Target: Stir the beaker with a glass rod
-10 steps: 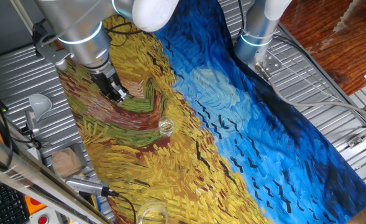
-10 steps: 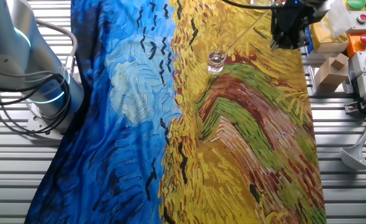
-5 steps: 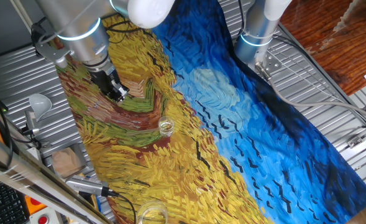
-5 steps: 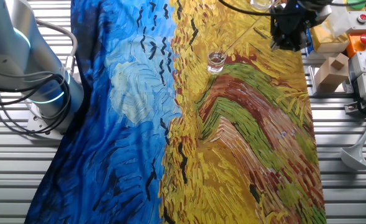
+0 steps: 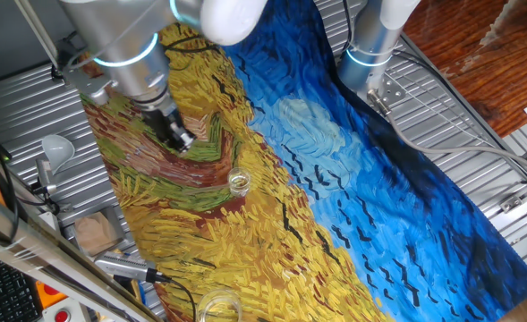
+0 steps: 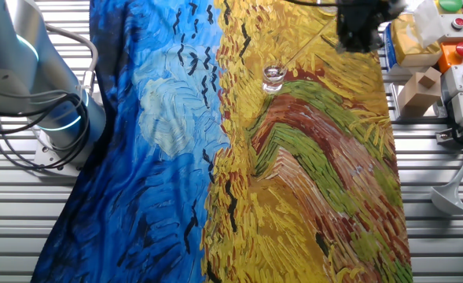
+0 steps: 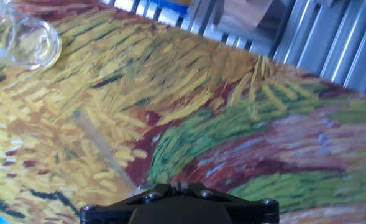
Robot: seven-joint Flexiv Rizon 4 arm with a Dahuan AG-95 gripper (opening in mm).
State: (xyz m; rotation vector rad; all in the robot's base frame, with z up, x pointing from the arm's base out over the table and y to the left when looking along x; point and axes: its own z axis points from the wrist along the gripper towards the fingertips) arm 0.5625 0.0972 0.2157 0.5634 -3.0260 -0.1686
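Carrying the glass rod (image 7: 105, 152) clamped in its narrow jaws, the gripper (image 5: 179, 140) has shifted slightly toward the beaker (image 5: 238, 182). That beaker stands mid-cloth, well apart, so stirring has not begun.

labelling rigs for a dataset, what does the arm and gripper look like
The arm is silver-grey metal with white rounded joint covers and a glowing light-blue ring near the wrist. The gripper is small, black and boxy; the hand view shows screw heads along its black edge.
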